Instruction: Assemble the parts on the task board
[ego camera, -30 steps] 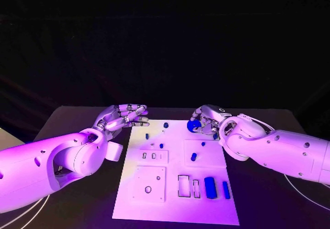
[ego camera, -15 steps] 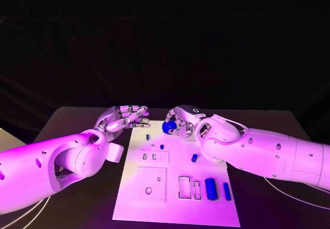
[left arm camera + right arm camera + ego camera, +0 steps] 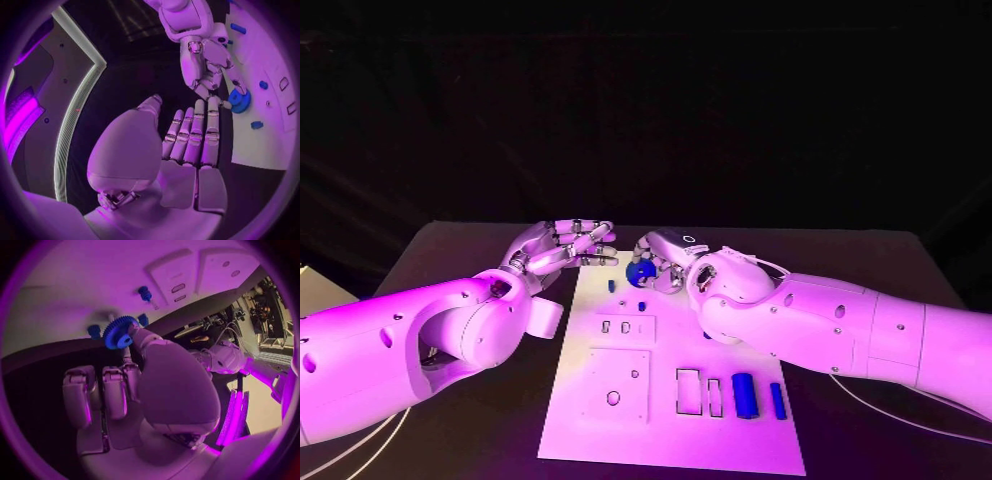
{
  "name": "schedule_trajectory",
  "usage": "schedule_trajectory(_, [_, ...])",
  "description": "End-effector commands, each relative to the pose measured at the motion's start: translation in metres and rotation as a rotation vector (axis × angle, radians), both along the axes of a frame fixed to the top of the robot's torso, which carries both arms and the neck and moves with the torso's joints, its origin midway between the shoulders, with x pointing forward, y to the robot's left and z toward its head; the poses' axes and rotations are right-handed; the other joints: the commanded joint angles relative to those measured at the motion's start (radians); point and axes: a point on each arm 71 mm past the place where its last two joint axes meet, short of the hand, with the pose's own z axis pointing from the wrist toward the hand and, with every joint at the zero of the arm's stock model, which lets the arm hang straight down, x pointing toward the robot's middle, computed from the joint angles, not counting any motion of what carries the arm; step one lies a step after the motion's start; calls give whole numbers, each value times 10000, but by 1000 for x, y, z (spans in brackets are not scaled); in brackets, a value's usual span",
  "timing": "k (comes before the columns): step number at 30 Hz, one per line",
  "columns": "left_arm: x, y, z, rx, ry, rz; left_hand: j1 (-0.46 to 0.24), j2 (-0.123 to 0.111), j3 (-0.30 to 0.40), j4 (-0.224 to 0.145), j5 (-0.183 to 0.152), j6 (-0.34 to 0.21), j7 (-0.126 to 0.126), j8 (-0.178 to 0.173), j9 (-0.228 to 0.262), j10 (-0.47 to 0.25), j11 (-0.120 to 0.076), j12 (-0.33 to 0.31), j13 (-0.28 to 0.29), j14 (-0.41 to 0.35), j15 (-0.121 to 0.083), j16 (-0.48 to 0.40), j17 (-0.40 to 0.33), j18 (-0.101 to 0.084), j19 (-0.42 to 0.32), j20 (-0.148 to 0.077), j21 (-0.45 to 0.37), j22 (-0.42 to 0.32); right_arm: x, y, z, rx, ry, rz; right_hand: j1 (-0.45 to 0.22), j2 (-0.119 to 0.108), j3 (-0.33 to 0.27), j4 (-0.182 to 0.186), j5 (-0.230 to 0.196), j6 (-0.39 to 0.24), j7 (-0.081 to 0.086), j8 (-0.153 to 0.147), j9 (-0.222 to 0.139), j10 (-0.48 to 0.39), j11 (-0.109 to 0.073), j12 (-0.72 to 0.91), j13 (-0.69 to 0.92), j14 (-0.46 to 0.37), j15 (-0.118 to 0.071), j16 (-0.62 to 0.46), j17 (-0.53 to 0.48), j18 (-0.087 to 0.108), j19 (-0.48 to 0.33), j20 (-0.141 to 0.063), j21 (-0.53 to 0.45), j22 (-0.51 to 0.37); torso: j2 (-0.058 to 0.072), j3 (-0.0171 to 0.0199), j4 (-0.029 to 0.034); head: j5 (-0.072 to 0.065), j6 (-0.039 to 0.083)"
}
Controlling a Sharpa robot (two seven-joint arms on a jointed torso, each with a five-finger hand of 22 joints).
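- While the right robot hand [image 3: 664, 262] hovered at the far edge of the task board [image 3: 589, 420], its silver fingertips pinched a blue gear [image 3: 642, 271], a round toothed disc with a raised hub.
- Seen from the right wrist, the gear [image 3: 119, 332] was tilted up on its edge, well above the board.
- The left robot hand [image 3: 564, 247] held nothing, its fingers straight and close together beside the board's far left corner.
- The board was a flat white rectangular plate with shallow cut-outs; its long axis ran away from the robot.
- Two oblong blue parts [image 3: 744, 394] lay near the board's near right, lengthwise with it, beside two rectangular slots [image 3: 687, 390].
- A small blue peg [image 3: 643, 306] stood mid-board.
- The surface [image 3: 444, 250] was matte black.
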Motion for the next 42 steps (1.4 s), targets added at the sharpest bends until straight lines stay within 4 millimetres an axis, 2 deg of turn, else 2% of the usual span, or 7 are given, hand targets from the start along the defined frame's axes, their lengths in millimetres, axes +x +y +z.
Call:
schedule_trajectory(1, [0,-3,2,-129,-76,-146,-18,61,-14,-11,-15,-93,530,-7,-8,-57,2,-23,4,-74,-10,-68,16,129,-39,33,9,-14,1,2,-4,-272,43,129,-109,49,44,5,45,196,-129,174,-15,-58,-16,-40,1060,996,-17,66,2340,-143,1046,-32,45,2631,-5,-2,-22,18,4])
schedule_trajectory(25, [-1,-1,2,-114,-29,-154,-3,62,-9,-17,-16,-101,532,-8,-9,-64,4,-25,3,-82,-8,-71,26,129,-43,34,9,-16,11,-1,-15,-567,133,-235,-242,-21,114,-8,42,127,-97,136,-44,-113,14,-97,1006,994,9,63,2333,-143,1046,-10,45,2631,-9,8,-32,52,-4])
schedule_trajectory(28, [-1,-1,2,-113,-29,-153,-3,62,-9,-17,-16,-101,532,-8,-9,-64,4,-25,3,-82,-8,-71,26,129,-43,34,9,-16,11,-1,-14,-519,96,-229,-358,-93,193,-31,42,-11,-50,53,-93,-171,53,-156,953,993,42,61,2328,-143,1046,18,45,2631,-13,6,-33,58,0])
schedule_trajectory(35, [-1,0,2,-108,-25,-143,11,62,-6,-19,-19,-115,534,-12,-10,-80,8,-29,1,-99,-4,-77,40,127,-52,37,9,-20,11,0,-14,-375,146,-164,-759,-387,265,-37,35,-748,196,-475,-351,-355,274,-325,797,991,229,64,2329,-143,1046,177,45,2631,-10,6,-29,65,4])
schedule_trajectory(37, [-1,0,2,-107,-26,-138,11,62,-6,-19,-19,-115,534,-12,-10,-80,8,-29,1,-99,-4,-77,40,127,-52,37,9,-20,11,0,-15,-358,249,-140,-1103,-547,-62,128,25,-1135,237,-771,-465,-467,319,-417,708,992,291,69,2335,-143,1046,244,45,2631,-16,3,-33,70,5])
schedule_trajectory(40, [-1,0,2,-102,-54,-93,11,62,-6,-19,-19,-115,534,-12,-10,-80,8,-29,1,-99,-4,-77,40,127,-52,37,9,-20,11,-2,-16,-415,436,-88,-1482,-474,-748,497,39,-1029,242,-821,-469,-469,342,-411,724,999,309,86,2365,-143,1046,282,45,2631,-14,0,-27,72,9])
schedule_trajectory(42, [-1,1,2,-97,-73,-57,11,62,-6,-19,-19,-115,534,-12,-10,-80,8,-29,1,-99,-4,-77,40,127,-52,37,9,-20,11,-3,-17,-442,507,-78,-1469,-439,-1004,578,40,-936,230,-808,-459,-429,334,-377,764,1001,303,91,2375,-143,1046,281,45,2631,-10,2,-23,72,15])
